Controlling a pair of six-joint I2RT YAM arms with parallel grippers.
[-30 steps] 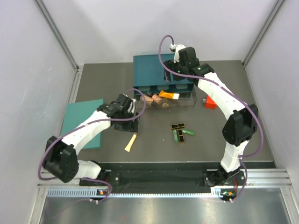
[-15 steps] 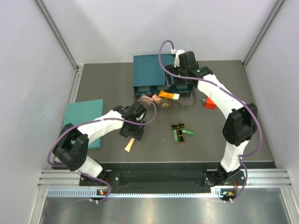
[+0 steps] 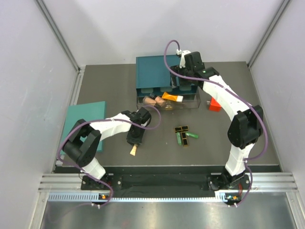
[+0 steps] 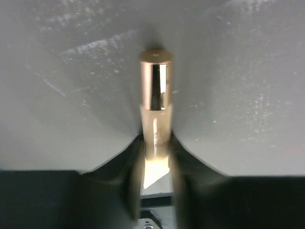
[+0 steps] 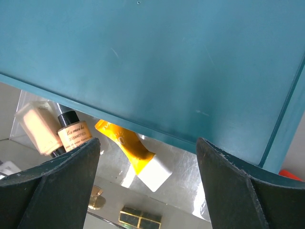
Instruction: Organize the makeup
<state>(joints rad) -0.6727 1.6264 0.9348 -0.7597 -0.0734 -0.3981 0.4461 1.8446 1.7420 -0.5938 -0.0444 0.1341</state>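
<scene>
Claw status: my left claw (image 3: pixel 135 139) is clamped on the cream slim tube (image 4: pixel 155 107), lying near the worktop's (image 3: pixel 157 152) near edge. Green sticks (image 3: pixel 192 135) and black-and-gold flat cases (image 3: pixel 181 128) lie well apart to its right. My right claw (image 5: pixel 147 140) stands apart over the teal box, behind the orange-white tube (image 5: pixel 128 152) and tan bottle (image 5: pixel 74 136).

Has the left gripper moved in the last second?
Yes. The left gripper has moved away from the teal box, toward the near edge, onto the cream tube.
</scene>
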